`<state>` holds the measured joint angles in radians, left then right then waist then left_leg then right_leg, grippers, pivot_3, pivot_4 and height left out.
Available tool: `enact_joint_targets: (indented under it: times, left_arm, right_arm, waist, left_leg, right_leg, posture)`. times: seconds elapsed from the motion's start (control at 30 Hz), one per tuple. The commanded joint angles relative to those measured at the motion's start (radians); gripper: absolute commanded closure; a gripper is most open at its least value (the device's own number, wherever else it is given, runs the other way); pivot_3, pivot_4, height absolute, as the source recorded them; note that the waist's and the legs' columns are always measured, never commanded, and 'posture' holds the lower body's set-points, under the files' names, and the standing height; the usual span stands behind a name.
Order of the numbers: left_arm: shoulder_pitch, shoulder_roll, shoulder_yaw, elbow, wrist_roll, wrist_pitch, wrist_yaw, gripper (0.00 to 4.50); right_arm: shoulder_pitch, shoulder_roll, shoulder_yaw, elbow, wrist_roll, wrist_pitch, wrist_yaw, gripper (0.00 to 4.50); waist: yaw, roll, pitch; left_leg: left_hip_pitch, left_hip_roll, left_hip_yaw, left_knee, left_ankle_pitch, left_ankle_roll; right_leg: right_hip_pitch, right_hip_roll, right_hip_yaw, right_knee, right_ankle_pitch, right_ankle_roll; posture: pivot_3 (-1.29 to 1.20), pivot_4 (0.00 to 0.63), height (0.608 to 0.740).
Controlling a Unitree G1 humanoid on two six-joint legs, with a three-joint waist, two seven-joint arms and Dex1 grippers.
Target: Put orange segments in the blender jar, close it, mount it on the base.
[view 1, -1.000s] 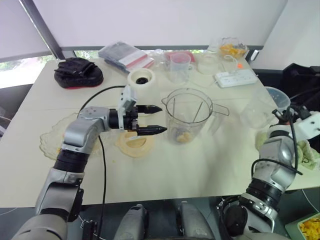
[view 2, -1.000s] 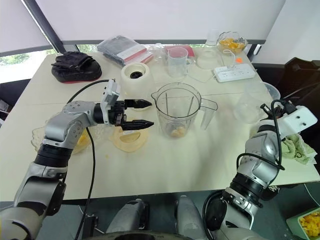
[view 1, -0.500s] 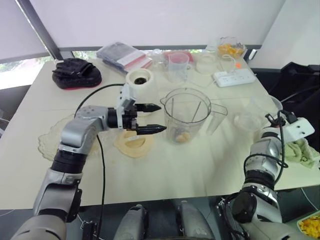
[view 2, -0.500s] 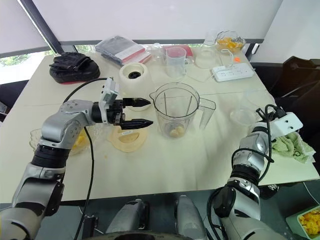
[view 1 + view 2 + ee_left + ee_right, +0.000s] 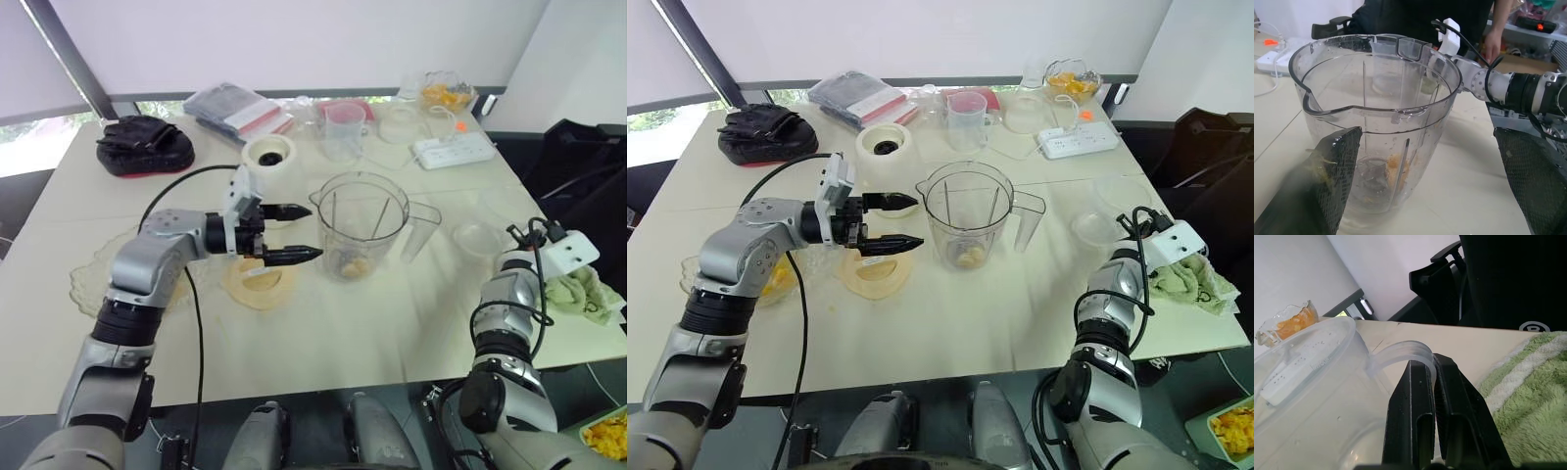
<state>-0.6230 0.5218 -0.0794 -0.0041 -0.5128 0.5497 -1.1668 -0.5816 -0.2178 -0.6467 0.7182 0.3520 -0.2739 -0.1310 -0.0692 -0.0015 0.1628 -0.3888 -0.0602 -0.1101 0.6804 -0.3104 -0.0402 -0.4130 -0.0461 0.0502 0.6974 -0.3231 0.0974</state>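
- Right gripper [image 5: 1429,363], which has swung inward from the counter's [image 5: 323,343] right edge over the past second, now sits at the clear jug [image 5: 477,237]. Its fingers are drawn together on the jug's loop handle [image 5: 1400,352]. They appear to pinch it, though the see-through plastic makes the contact hard to confirm. A green towel [image 5: 1528,396] lies just beside.
- Left gripper [image 5: 313,231] has kept its place, fingers wide apart and empty. It is poised just beside the blender jar [image 5: 362,225] and over a cream disc [image 5: 260,284].
- Mid-counter, the blender jar stands upright and uncovered, with a few orange segments [image 5: 355,266] at its bottom. The lid is still off it, so it has yet to be lifted and carried across.
- Farther back, the white round base [image 5: 272,152] waits apart from the jar, and mounting is still to come.
- At the far edge, beyond a power strip [image 5: 456,149], a glass bowl [image 5: 446,93] holds more orange pieces.
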Motion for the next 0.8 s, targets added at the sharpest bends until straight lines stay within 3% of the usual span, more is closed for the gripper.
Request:
enact_joint_targets:
  times: [0.03,0.07,0.23,0.63,0.8]
  left_arm:
    - [0.0,0.012,0.028,-0.039,-0.023,0.002,0.003,0.0]
    - [0.0,0.011,0.028,-0.039,-0.024,0.004,0.003,0.0]
    - [0.0,0.012,0.026,-0.038,-0.024,0.005,0.001,0.0]
    - [-0.004,0.003,0.017,-0.029,-0.02,0.001,-0.002,0.0]
    - [-0.003,0.005,0.016,-0.028,-0.02,0.001,-0.009,0.0]
  right_arm:
    - [0.011,-0.021,0.019,-0.029,0.002,-0.017,0.005,3.87]
    - [0.015,-0.021,0.023,-0.032,-0.001,-0.015,0.0,3.6]
    - [0.042,-0.019,0.037,-0.056,0.002,-0.009,-0.011,0.98]
    - [0.195,0.015,0.066,-0.277,0.013,0.071,-0.066,0.98]
    - [0.313,0.056,0.111,-0.491,0.015,0.166,-0.08,0.98]
  waist:
    - [0.0,0.0,0.0]
    - [0.0,0.0,0.0]
    - [0.0,0.0,0.0]
    - [0.002,0.0,0.0]
    - [0.003,0.0,0.0]
  left_leg:
    - [0.0,0.0,0.0,0.0,0.0,0.0]
    - [0.0,0.0,0.0,0.0,0.0,0.0]
    - [0.0,0.0,0.0,0.0,0.0,0.0]
    - [0.0,0.0,0.0,0.0,0.0,0.0]
    - [0.0,0.0,0.0,0.0,0.0,0.0]
  right_leg:
    - [0.0,0.0,0.0,0.0,0.0,0.0]
    - [0.0,0.0,0.0,0.0,0.0,0.0]
    - [0.0,0.0,0.0,0.0,0.0,0.0]
    - [0.0,0.0,0.0,0.0,0.0,0.0]
    - [0.0,0.0,0.0,0.0,0.0,0.0]
  posture:
    - [0.0,0.15,0.74]
    - [0.0,0.15,0.74]
    - [0.0,0.15,0.74]
    - [0.0,0.15,0.74]
    - [0.0,0.15,0.74]
